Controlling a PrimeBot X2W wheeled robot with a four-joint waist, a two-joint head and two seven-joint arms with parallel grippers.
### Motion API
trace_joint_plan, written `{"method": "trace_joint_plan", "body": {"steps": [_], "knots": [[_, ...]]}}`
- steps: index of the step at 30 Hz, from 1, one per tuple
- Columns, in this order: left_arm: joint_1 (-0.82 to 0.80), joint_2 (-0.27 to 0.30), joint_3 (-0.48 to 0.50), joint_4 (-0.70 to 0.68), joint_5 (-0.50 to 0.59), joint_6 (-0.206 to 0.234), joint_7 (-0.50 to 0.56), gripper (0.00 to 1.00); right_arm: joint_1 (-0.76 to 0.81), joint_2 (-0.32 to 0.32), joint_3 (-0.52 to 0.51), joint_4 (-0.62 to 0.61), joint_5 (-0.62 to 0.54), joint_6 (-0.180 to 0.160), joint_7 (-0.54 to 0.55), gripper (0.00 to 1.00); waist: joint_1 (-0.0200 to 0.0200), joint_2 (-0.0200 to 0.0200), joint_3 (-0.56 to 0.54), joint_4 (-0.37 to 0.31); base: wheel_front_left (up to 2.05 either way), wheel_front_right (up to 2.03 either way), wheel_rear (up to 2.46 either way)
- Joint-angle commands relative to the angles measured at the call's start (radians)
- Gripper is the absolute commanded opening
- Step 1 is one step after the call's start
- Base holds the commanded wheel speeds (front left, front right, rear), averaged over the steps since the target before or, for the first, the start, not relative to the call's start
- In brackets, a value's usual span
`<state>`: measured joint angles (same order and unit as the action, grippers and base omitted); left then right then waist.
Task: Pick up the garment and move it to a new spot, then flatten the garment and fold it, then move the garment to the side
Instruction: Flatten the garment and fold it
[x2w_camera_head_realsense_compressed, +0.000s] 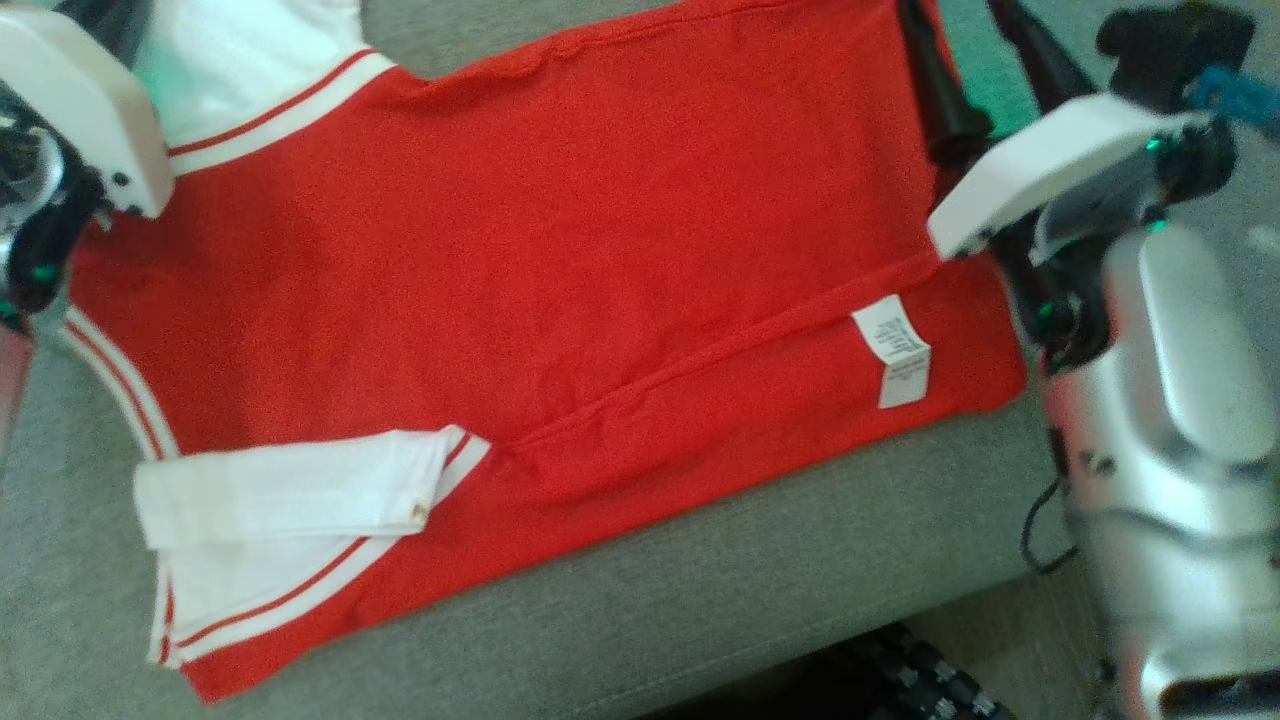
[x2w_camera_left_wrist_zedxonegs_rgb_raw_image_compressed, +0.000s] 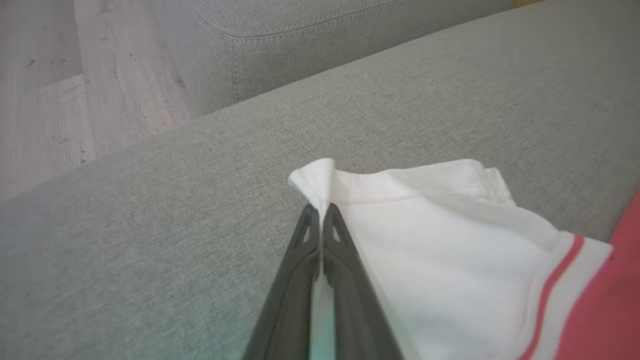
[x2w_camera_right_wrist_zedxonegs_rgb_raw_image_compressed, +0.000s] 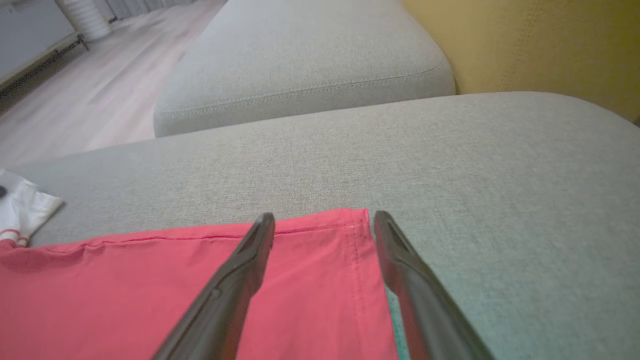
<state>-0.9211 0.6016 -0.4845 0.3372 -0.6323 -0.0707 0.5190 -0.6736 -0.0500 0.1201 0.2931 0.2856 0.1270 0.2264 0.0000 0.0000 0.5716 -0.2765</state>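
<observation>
We see grey cushion (x2w_camera_right_wrist_zedxonegs_rgb_raw_image_compressed: 450, 165) beyond both grippers. Garment (x2w_camera_head_realsense_compressed: 560, 250) runs lengthwise between them: left gripper (x2w_camera_left_wrist_zedxonegs_rgb_raw_image_compressed: 320, 212) pinches its sleeve (x2w_camera_left_wrist_zedxonegs_rgb_raw_image_compressed: 440, 225), right gripper (x2w_camera_right_wrist_zedxonegs_rgb_raw_image_compressed: 324, 222) gapes.

The garment (x2w_camera_head_realsense_compressed: 560, 250) is matt red cloth with a fine knit grain, its sleeves (x2w_camera_left_wrist_zedxonegs_rgb_raw_image_compressed: 450, 240) are smooth white cloth, and the sofa (x2w_camera_head_realsense_compressed: 700, 610) is a coarse, matt grey weave. The fingers (x2w_camera_right_wrist_zedxonegs_rgb_raw_image_compressed: 235, 280) of the right gripper (x2w_camera_right_wrist_zedxonegs_rgb_raw_image_compressed: 324, 216) look like dull dark plastic, and the forearm shell (x2w_camera_head_realsense_compressed: 1170, 420) is glossy silver. The floor (x2w_camera_left_wrist_zedxonegs_rgb_raw_image_compressed: 60, 100) is pale wood with a faint sheen.
</observation>
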Motion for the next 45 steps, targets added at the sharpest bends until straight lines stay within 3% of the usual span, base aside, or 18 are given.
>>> {"method": "trace_joint_plan", "body": {"steps": [1, 15, 19, 20, 22, 23, 32, 39, 45], "knots": [[-0.056, 0.023, 0.037, -0.04, 0.011, 0.0, -0.032, 0.0, -0.038, -0.021, -0.01, 0.01, -0.028, 0.004, 0.019, 1.0, 0.0, 0.0, -0.013, 0.032, 0.0, 0.0, 0.0], [-0.062, -0.076, -0.033, -0.144, 0.001, -0.034, -0.132, 0.0, -0.198, -0.092, -0.073, 0.307, -0.073, 0.004, 0.117, 0.97, 0.0, 0.0, -0.025, 0.165, 0.0, 0.0, 0.0], [-0.056, -0.088, -0.043, -0.161, -0.007, -0.037, -0.142, 0.0, -0.225, -0.1, -0.07, 0.363, -0.072, 0.004, 0.124, 0.56, 0.0, 0.0, -0.026, 0.183, 0.0, 0.0, 0.0], [-0.055, -0.088, -0.044, -0.163, -0.008, -0.038, -0.144, 0.0, -0.231, -0.101, -0.068, 0.374, -0.07, 0.004, 0.125, 0.4, 0.0, 0.0, -0.027, 0.186, 0.0, 0.0, 0.0], [-0.052, -0.086, -0.044, -0.166, -0.012, -0.038, -0.148, 0.0, -0.242, -0.101, -0.064, 0.394, -0.067, 0.004, 0.121, 0.22, 0.0, 0.0, -0.028, 0.188, 0.0, 0.0, 0.0], [-0.05, -0.083, -0.042, -0.167, -0.012, -0.038, -0.151, 0.0, -0.246, -0.102, -0.062, 0.403, -0.067, 0.004, 0.118, 0.02, 0.0, 0.0, -0.03, 0.188, 0.0, 0.0, 0.0], [0.054, -0.055, -0.018, -0.222, -0.028, -0.025, -0.234, 0.0, -0.2, -0.105, -0.045, 0.42, -0.044, 0.004, -0.022, 0.0, 0.0, 0.0, -0.107, 0.182, 0.0, 0.0, 0.0], [0.274, -0.042, -0.019, -0.323, -0.045, 0.017, -0.329, 0.0, -0.025, -0.126, -0.03, 0.345, 0.009, 0.004, -0.128, 0.0, 0.0, 0.0, -0.241, 0.208, 0.0, 0.0, 0.0], [0.492, -0.041, -0.033, -0.378, -0.063, 0.066, -0.405, 0.0, 0.147, -0.137, -0.055, 0.246, 0.037, 0.004, -0.139, 0.0, 0.0, 0.0, -0.332, 0.227, 0.0, 0.0, 0.0]]}}
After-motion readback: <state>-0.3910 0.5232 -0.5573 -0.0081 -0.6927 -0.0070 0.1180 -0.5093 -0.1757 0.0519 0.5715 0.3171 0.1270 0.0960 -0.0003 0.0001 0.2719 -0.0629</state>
